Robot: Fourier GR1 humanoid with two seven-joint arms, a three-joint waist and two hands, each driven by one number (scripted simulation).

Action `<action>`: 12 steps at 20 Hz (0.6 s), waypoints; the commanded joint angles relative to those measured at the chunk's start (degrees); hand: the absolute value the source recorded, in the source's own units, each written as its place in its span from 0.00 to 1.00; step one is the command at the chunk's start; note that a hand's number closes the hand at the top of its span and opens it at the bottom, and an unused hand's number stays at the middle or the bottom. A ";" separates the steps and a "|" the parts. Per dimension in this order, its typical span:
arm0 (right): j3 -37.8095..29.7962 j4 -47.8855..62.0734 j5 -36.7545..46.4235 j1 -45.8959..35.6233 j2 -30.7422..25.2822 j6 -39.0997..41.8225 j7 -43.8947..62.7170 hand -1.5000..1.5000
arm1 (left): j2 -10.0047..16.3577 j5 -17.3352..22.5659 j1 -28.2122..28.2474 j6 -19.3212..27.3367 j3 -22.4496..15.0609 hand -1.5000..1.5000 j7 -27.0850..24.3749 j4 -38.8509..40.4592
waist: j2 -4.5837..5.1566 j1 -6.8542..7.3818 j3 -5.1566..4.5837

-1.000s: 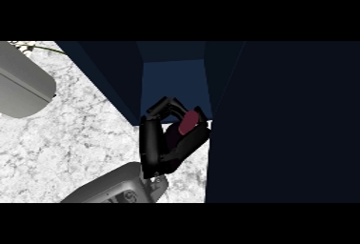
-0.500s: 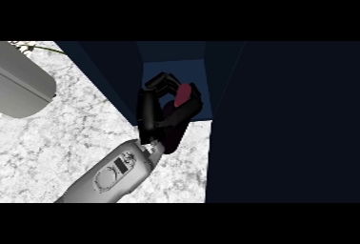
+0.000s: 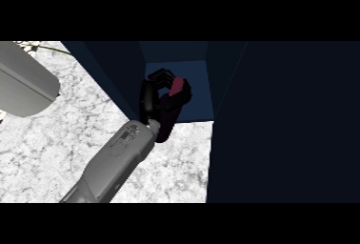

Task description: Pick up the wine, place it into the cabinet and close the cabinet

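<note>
The wine bottle (image 3: 180, 89), dark red, is tilted with its upper end inside the open cabinet (image 3: 184, 69), against the blue inner wall. My left hand (image 3: 148, 97) is shut on the bottle from its left side, with fingers curled over the top. The bottle's lower end (image 3: 163, 134) sticks out beside the wrist, above the counter. My grey forearm (image 3: 112, 164) comes in from the lower left. The hand hides much of the bottle. My right hand does not show.
The dark cabinet door (image 3: 288, 124) stands open and fills the right half of the view. A large grey rounded object (image 3: 21, 81) sits at the upper left on the white speckled counter (image 3: 63, 133), with a small plant (image 3: 32, 46) behind it.
My left hand has carried the bottle up and away from me, from the cabinet's front edge to deeper inside the opening. The forearm has stretched out after it.
</note>
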 commanded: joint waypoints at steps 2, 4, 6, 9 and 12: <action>-2.78 -1.67 -3.85 0.59 -2.24 0.72 1.81 0.00 | -2.31 3.64 -5.38 -6.79 6.58 1.00 -8.97 15.82 | -0.20 -0.38 0.05; 0.15 2.60 0.46 1.93 1.34 3.38 -3.70 0.00 | -2.35 5.58 -4.68 -7.60 5.51 1.00 -13.13 18.82 | 0.05 -0.46 0.09; -2.48 1.61 -3.19 -2.08 -1.28 0.38 0.24 0.00 | -2.36 6.66 -5.13 -9.21 6.36 1.00 -16.35 22.35 | 0.07 -0.39 0.02; -0.33 1.21 -0.63 -0.80 0.14 1.21 -0.81 0.00 | -2.37 9.35 -5.88 -8.71 3.78 1.00 -17.93 25.07 | -0.01 -1.01 0.05; -0.38 0.98 -0.97 -3.28 -0.74 -0.28 1.02 0.00 | -2.37 10.57 -6.28 -9.27 5.13 1.00 -22.30 27.76 | 0.39 -1.43 -0.02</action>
